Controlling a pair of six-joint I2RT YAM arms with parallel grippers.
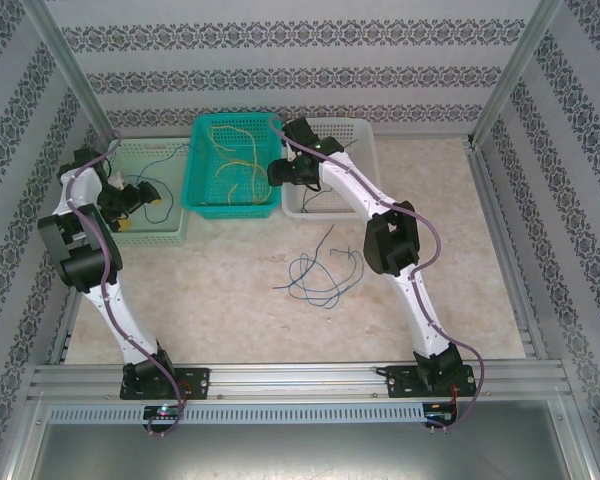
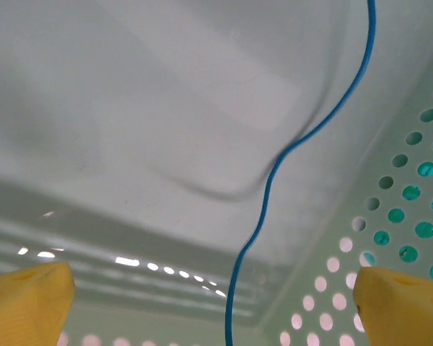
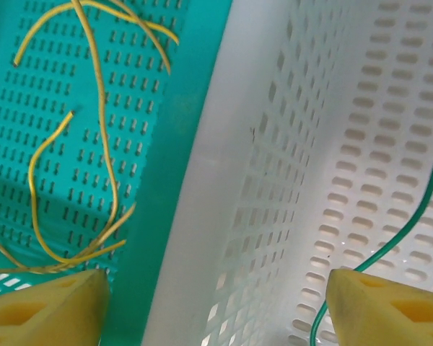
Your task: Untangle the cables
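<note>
Cables (image 1: 320, 272) lie in a blue tangle on the table (image 1: 210, 300); one blue wire (image 2: 274, 180) runs untouched between my left gripper's (image 2: 215, 306) spread fingers in the pale basket (image 2: 390, 216). My right gripper (image 3: 216, 310), also apart, straddles the teal basket (image 3: 173, 180) with yellow wires (image 3: 101, 144) and the white basket (image 3: 224, 216) with a green wire (image 3: 411, 216)

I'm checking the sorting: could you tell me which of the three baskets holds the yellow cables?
The teal basket in the middle; the pale green basket holds a blue cable, the white basket a green cable.

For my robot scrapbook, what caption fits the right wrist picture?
Open right gripper over the teal basket of yellow cables and the white basket with a green cable.
</note>
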